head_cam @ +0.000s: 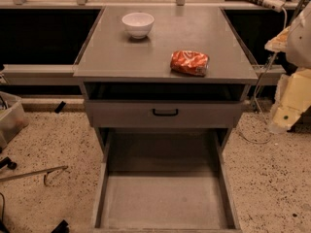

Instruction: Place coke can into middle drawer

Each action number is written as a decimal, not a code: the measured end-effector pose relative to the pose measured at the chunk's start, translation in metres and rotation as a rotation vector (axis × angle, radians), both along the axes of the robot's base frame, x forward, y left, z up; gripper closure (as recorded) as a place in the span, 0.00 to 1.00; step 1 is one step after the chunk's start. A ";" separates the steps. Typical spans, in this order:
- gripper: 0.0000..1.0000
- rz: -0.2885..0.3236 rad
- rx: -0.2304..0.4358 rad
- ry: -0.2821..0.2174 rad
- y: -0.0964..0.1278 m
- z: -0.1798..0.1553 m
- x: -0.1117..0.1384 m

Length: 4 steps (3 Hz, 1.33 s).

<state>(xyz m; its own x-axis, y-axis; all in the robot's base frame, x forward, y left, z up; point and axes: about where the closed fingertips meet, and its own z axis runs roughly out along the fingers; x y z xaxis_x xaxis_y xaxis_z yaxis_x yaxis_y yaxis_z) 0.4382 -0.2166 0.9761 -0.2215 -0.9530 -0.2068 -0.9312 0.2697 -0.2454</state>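
The coke can, a dented red-orange can with white lettering, lies on its side on the grey cabinet top, towards the right front. The middle drawer is pulled out wide below, showing a plain flat floor and low side walls, with nothing in it. My gripper hangs at the right edge of the view, to the right of the cabinet and higher than the can, apart from both. Nothing shows in its hold.
A white bowl stands at the back of the cabinet top. A shut drawer front with a black handle sits above the open drawer. A plastic bin, rods and cables lie on the speckled floor at left.
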 end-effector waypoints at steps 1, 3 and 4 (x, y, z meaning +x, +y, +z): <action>0.00 0.001 0.011 -0.011 0.002 0.000 0.002; 0.00 0.096 0.114 -0.097 0.065 -0.032 0.085; 0.00 0.110 0.142 -0.165 0.079 -0.031 0.143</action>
